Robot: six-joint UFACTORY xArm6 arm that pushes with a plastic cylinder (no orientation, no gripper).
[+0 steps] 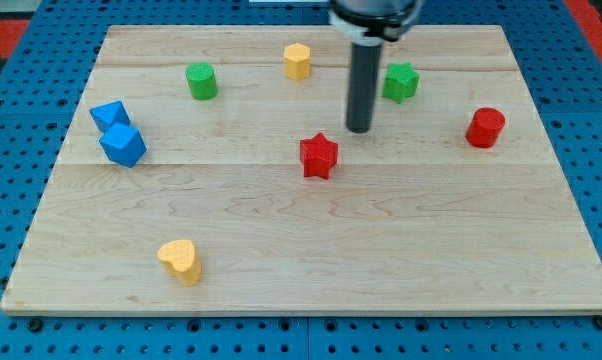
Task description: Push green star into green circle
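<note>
No hand was fitted, so you had no grip to read: only my tip (pixel 359 129) rested on the worktop (pixel 301 250), between the green star (pixel 401 82) up to the view's right and the red star (pixel 319 156) lower left, touching neither. Your green circle (pixel 201 81) sat well apart toward the view's left, past the yellow block (pixel 297 61).

Dark rod upright, entering from the view's top, my tip (pixel 359 130) on the board
</note>
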